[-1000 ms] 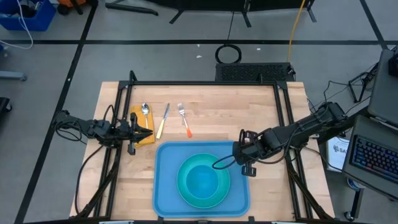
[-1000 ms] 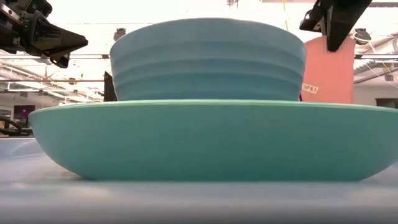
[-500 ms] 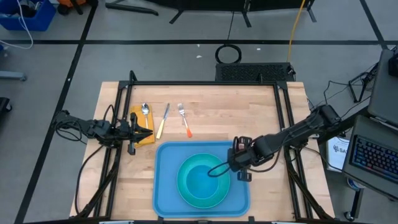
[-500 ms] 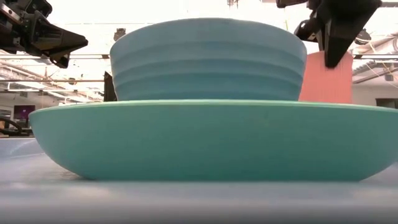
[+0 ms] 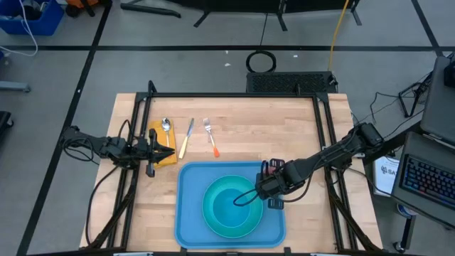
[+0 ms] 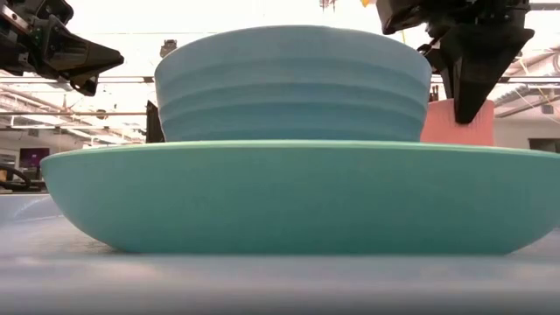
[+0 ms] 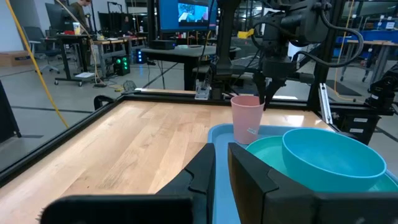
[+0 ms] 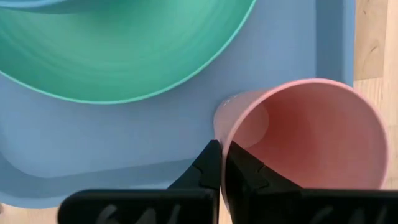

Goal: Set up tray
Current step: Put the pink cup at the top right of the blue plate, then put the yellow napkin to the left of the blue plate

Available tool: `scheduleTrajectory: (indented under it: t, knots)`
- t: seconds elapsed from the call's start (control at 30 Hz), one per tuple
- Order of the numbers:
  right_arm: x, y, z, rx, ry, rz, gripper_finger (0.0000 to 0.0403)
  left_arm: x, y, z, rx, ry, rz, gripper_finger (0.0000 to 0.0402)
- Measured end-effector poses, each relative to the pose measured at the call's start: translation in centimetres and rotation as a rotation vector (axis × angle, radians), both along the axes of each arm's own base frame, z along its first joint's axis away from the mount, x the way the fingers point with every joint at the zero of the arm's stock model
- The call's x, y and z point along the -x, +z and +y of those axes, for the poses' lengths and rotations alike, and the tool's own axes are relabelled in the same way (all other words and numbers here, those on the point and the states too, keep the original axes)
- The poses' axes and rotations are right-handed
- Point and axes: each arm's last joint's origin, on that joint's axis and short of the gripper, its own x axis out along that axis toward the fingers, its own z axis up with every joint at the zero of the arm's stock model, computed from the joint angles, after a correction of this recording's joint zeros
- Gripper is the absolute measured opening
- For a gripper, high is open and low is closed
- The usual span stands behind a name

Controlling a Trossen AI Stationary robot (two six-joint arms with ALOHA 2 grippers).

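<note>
Two grippers in view. Right gripper point(image 8: 221, 163), fingers closed on the rim of the pink cup point(image 8: 301, 134), holding it. Cup upright in the tray's corner, just beside the turquoise plate point(image 8: 118, 50). Blue bowl point(image 7: 331, 157) seated on that plate. Tray point(image 5: 186, 213), light blue, lying at the near middle of the wooden table point(image 5: 234, 139). Left gripper point(image 5: 164, 153) waiting at the table's left side, fingers nearly closed, apparently empty, beside spoon point(image 5: 166, 125), knife point(image 5: 186, 138), fork point(image 5: 210, 135).
</note>
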Motion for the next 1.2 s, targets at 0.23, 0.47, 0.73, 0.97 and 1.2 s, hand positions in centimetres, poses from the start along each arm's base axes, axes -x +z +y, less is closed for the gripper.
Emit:
scheduleTrajectory:
  t: [0.23, 0.47, 0.73, 0.97, 1.2]
  knots:
    - [-0.2, 0.0, 0.1, -0.015, -0.004, -0.015, 0.0008, 0.0, 0.0, 0.0, 0.000, 0.000, 0.000, 0.0047]
    - [-0.3, 0.0, 0.1, -0.024, -0.007, -0.022, 0.0024, 0.0, 0.0, 0.0, 0.000, 0.000, 0.000, 0.0047]
    - [-0.2, 0.0, 0.1, -0.023, -0.010, -0.018, 0.0046, 0.0, 0.0, 0.0, 0.000, 0.000, 0.000, 0.0047]
    - [0.0, 0.5, 0.0, -0.031, -0.016, -0.033, 0.0073, 0.0, 0.0, 0.0, 0.000, 0.000, 0.000, 0.0047]
    - [0.8, 2.2, -0.4, -0.056, -0.026, -0.086, 0.0098, 0.0, 0.0, 0.0, 0.000, 0.000, 0.000, 0.0047]
